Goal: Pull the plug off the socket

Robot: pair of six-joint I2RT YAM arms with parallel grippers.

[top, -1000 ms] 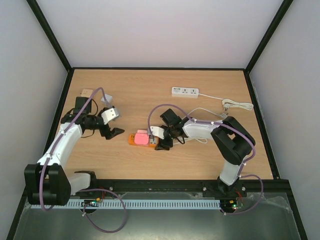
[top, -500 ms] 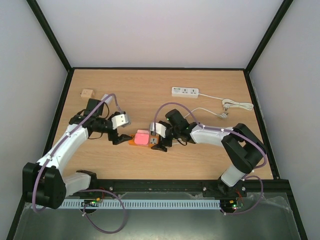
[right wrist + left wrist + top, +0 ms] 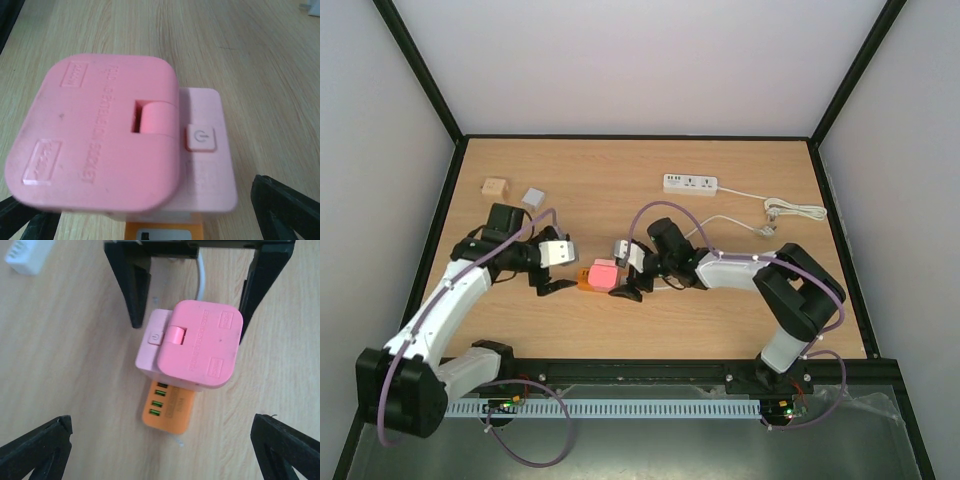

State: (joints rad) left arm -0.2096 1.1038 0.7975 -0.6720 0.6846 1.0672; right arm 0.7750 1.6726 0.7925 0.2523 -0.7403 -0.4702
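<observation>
The left gripper (image 3: 556, 278) and right gripper (image 3: 624, 280), both spread wide and empty, are now flanking the pink plug (image 3: 604, 272) after closing in from either side, while it is still sitting in its socket (image 3: 584, 281) on the table (image 3: 720, 320), so gripping likely comes next.

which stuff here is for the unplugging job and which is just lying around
For the job: pink plug; pink-and-orange socket.
Lying about: white power strip; white cable; wooden block; small grey block.
</observation>
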